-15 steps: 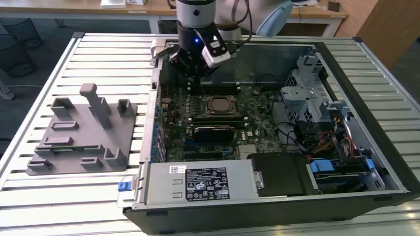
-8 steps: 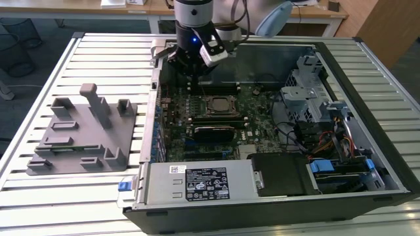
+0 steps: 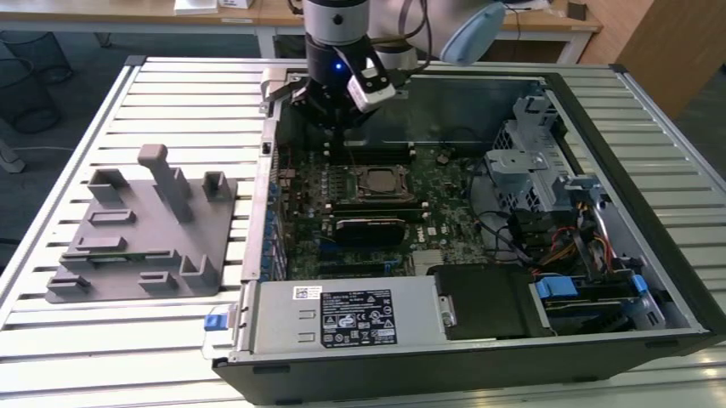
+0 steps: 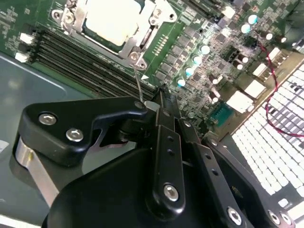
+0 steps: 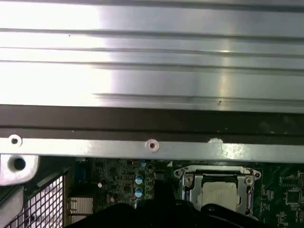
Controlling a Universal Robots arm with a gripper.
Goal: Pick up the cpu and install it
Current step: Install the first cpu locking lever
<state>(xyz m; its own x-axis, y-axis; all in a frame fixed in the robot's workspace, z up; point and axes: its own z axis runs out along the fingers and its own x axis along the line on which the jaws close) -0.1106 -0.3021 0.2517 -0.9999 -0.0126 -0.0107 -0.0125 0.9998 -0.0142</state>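
The cpu (image 4: 110,20) lies flat in the black-framed metal socket (image 3: 379,181) on the motherboard, its pale silver top showing inside the frame; it also appears in the first wrist view (image 5: 219,192). My gripper (image 3: 340,136) hangs over the board just behind the socket, toward the case's rear wall. In the second wrist view the gripper (image 4: 154,105) has its black fingers drawn together, shut. A thin metal lever rod (image 4: 137,78) rises from the socket's corner up to the fingertips. I cannot tell whether the rod is clamped or merely touched.
The open computer case (image 3: 681,289) lies on a slatted metal table (image 3: 136,340). A grey plastic tray with upright posts (image 3: 142,229) stands at the exterior view's left. Memory slots (image 4: 85,61), a drive cage (image 3: 533,161) and cables (image 3: 567,246) crowd the case.
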